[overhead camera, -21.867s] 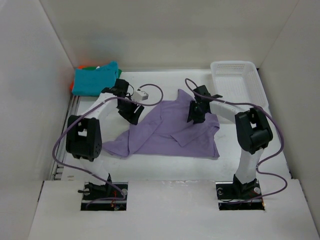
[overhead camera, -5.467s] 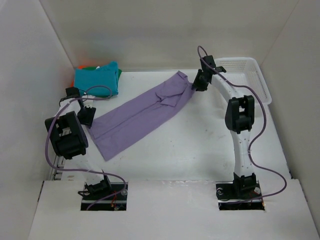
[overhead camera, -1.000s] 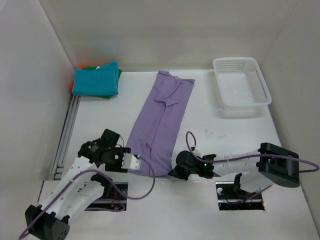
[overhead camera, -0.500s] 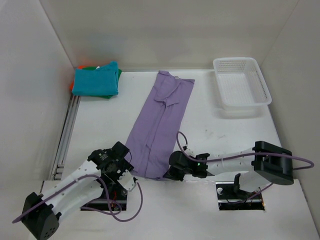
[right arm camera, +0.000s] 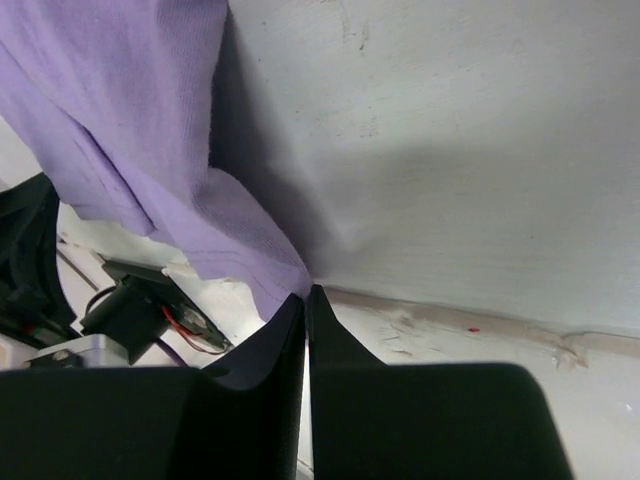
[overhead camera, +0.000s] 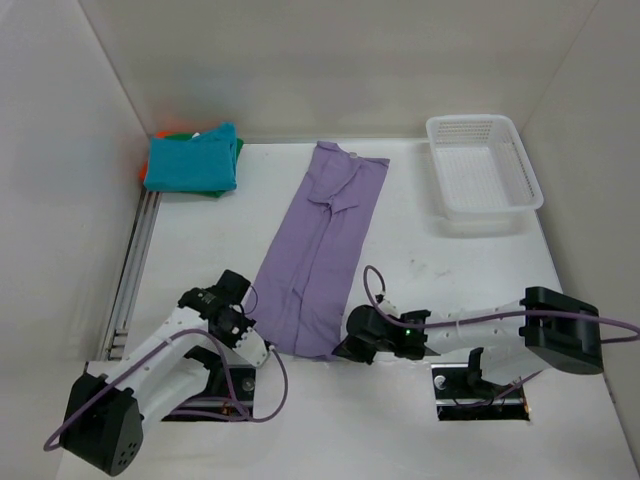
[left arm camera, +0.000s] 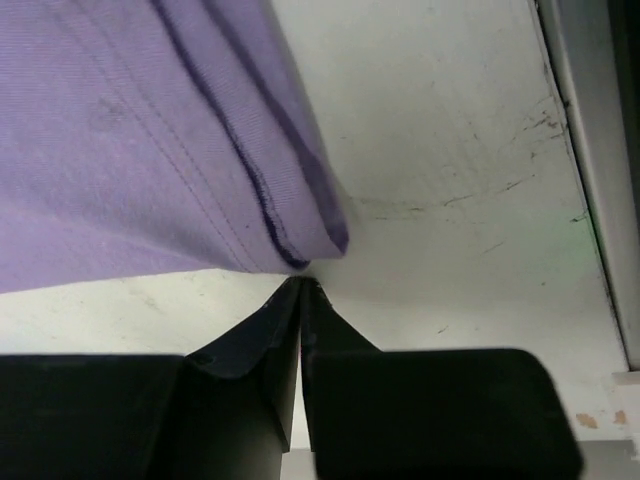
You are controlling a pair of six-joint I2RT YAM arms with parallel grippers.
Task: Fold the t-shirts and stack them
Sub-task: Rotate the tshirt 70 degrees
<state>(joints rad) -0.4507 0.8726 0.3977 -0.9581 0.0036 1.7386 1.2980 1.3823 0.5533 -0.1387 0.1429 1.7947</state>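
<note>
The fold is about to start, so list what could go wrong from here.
1. The left gripper is shut at the purple shirt's corner tip. It may hold only a sliver of hem, or nothing, and slip on lifting.
2. The right gripper pinches the other near corner. If only that side rises, the fold could skew.

Your left arm (overhead camera: 150, 355) & right arm (overhead camera: 470, 325): white links w/ black joint housings, purple cables (overhead camera: 366, 282) looping off both. Black bases (overhead camera: 478, 385) at frame bottom. Matte black, tapered: left gripper (left arm camera: 300, 288), right gripper (right arm camera: 305, 295).
</note>
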